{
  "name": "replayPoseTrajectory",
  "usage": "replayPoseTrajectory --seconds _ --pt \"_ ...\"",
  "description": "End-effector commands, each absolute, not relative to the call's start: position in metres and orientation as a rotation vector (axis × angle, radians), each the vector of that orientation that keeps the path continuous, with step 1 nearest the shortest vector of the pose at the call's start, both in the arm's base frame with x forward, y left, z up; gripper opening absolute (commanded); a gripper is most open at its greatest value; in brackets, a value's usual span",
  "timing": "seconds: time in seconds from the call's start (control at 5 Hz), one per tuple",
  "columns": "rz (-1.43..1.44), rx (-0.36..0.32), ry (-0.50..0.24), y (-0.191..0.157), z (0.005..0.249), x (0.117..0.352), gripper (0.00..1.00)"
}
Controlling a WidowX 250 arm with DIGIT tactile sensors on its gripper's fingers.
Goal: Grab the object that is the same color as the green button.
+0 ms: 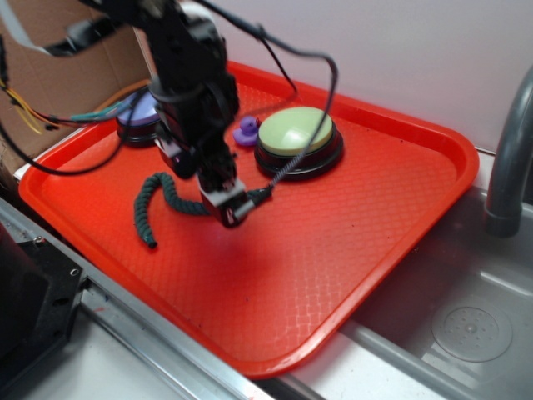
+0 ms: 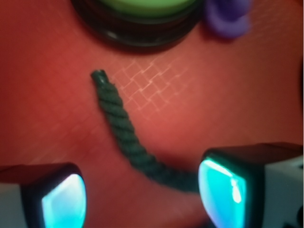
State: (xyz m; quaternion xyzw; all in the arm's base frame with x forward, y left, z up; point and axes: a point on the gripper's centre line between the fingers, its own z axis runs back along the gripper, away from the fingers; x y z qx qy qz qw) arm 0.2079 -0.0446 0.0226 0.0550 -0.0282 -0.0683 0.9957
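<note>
The tool (image 2: 142,194) is spread wide, nothing between its pads (image 2: 64,202), and it hangs low over the red tray (image 1: 350,250). In the wrist view the rope (image 2: 124,135) runs up from beside the right-hand pad toward the green button (image 2: 137,7), so only its near stretch lies in the gap, close against that one pad and well off centre. The exterior view shows the same: the tool sits at one end of the rope (image 1: 154,204), whose other part curls away to the left on the tray.

Judging by this, the step in hand is the approach for the grab; contact is not yet made. The rope matches the button's colour family, darker but green, while the purple duck (image 1: 246,132) and the purple button (image 1: 137,117) do not.

The next move likely calls for a small sideways shift so the rope sits midway between the pads, then a short drop to the tray and a close across the strand. The rope is thin and limp, so a grip near one end may let the rest dangle.
</note>
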Motion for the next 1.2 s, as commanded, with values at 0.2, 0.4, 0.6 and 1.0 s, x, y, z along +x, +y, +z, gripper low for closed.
replayPoseTrajectory --seconds 0.2,0.4,0.6,1.0 --pt "-0.184 0.002 -0.012 -0.038 0.0 0.218 0.0" --pt "-0.174 0.013 -0.009 -0.037 0.0 0.218 0.0" --pt "-0.171 0.026 -0.015 -0.039 0.001 0.216 0.0" --pt "-0.225 0.015 -0.028 -0.049 0.025 0.21 0.0"
